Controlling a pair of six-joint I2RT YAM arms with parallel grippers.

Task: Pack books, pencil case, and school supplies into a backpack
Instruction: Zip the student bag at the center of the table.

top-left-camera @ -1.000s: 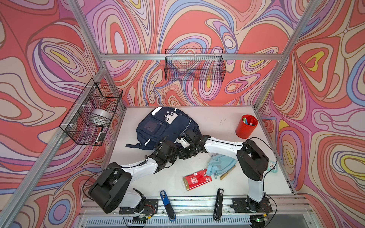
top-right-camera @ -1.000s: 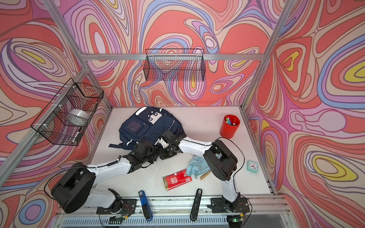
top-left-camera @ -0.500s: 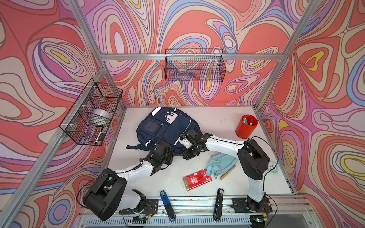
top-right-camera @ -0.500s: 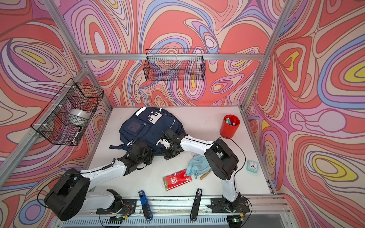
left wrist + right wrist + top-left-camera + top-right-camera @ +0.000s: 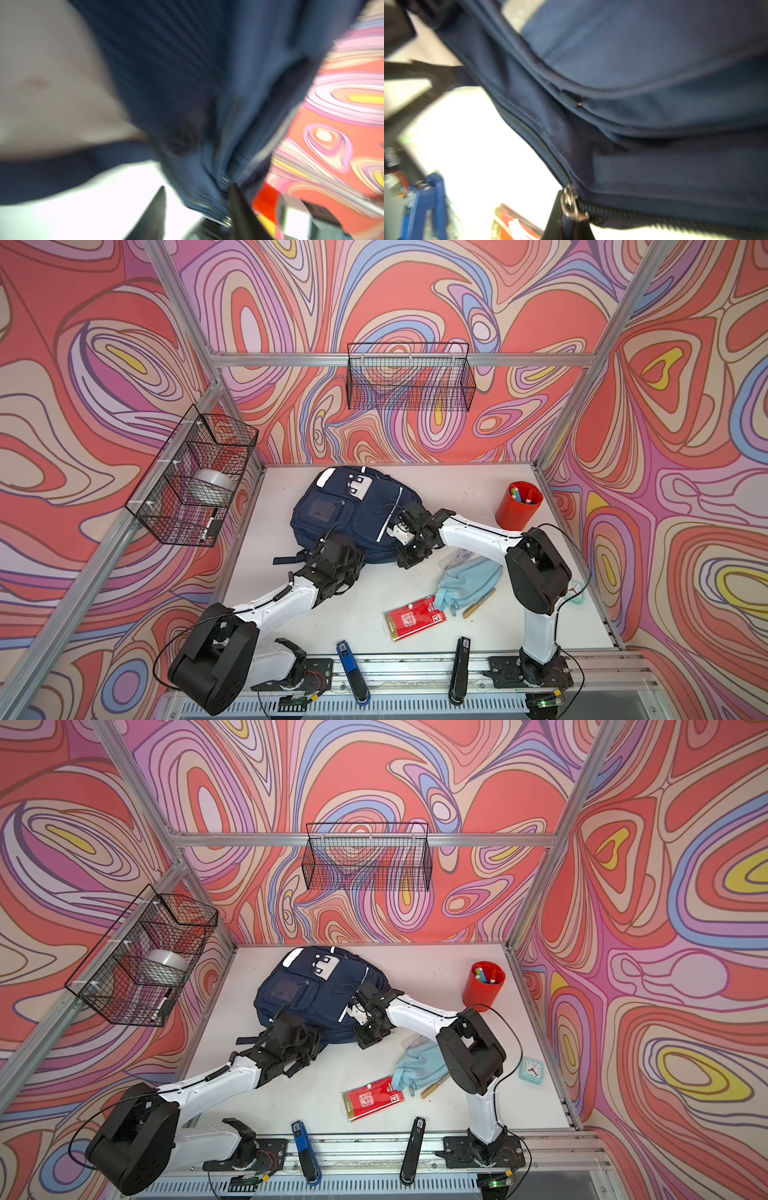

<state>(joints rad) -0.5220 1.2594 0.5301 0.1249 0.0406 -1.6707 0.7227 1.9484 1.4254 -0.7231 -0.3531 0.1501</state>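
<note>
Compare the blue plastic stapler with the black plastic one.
The blue plastic stapler lies nearer the left arm's base, the black plastic stapler nearer the right arm's base. The blue stapler's far end slants toward the left side; the black stapler's tips slightly right. Both lie flat across the front rail, untouched.

The backpack (image 5: 332, 510) is navy blue with white stripes and a white patch, and its zip pull (image 5: 572, 204) is silver. The pencil case (image 5: 467, 578) is pale blue. The flat packet (image 5: 415, 619) is red with white print and a gold edge; the stick (image 5: 478, 603) is tan. The cup (image 5: 517, 514) is red, its markers (image 5: 524, 493) green, blue and red. There is a blue stapler (image 5: 352, 670) and a black stapler (image 5: 458, 668). The bench (image 5: 365, 614) is white, the wire baskets (image 5: 409, 377) black, the small clock (image 5: 531, 1070) teal. The walls (image 5: 415, 290) swirl in red, pink, lilac, blue and yellow bands.
</note>
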